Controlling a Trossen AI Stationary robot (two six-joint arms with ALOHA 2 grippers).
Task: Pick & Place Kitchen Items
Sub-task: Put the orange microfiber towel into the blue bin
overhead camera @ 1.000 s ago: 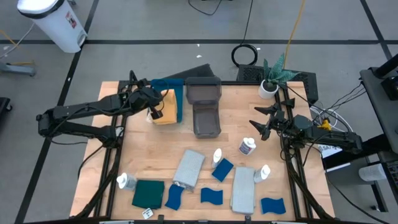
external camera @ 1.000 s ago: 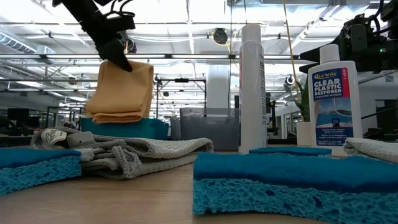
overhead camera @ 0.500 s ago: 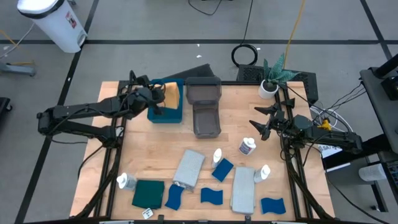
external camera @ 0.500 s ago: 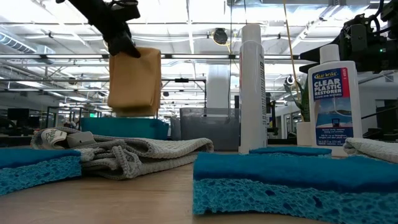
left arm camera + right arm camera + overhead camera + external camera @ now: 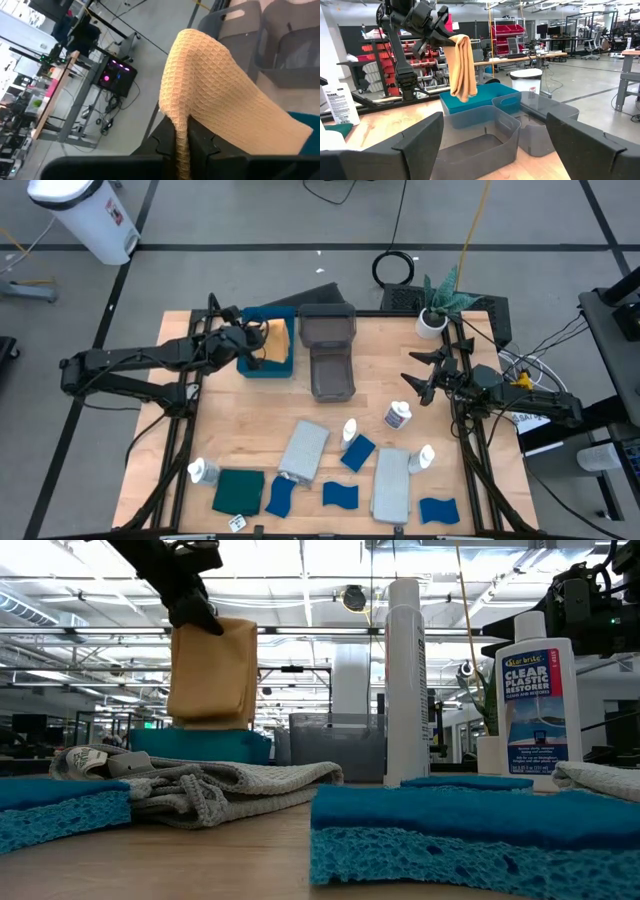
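My left gripper (image 5: 252, 346) is shut on a folded orange cloth (image 5: 276, 340) over the blue tray (image 5: 262, 370) at the table's far left. The cloth also shows in the low view (image 5: 212, 675), the left wrist view (image 5: 215, 95) and the right wrist view (image 5: 462, 67). My right gripper (image 5: 415, 377) is open and empty at the table's right side, near a white bottle (image 5: 398, 416). More bottles (image 5: 350, 430), blue sponges (image 5: 357, 452), grey cloths (image 5: 303, 448) and a dark green cloth (image 5: 238, 491) lie along the near half. My left gripper pinches the orange cloth's upper folded edge (image 5: 181, 134) between its two fingers, several layers together. The fingers come slanting down from the table's left. The cloth hangs below them over the tray, its lower end (image 5: 208, 722) about at rim height; whether it touches the tray I cannot tell.
Two grey bins (image 5: 327, 330) (image 5: 332, 372) stand right of the tray at the table's far middle. A potted plant (image 5: 438, 308) stands at the far right. The wood between the bins and the near items (image 5: 250, 415) is bare.
My left gripper has lifted the orange cloth a little higher over the tray, and has turned. The cloth, seen broad and bunched before, now hangs tall and narrow in the low view.
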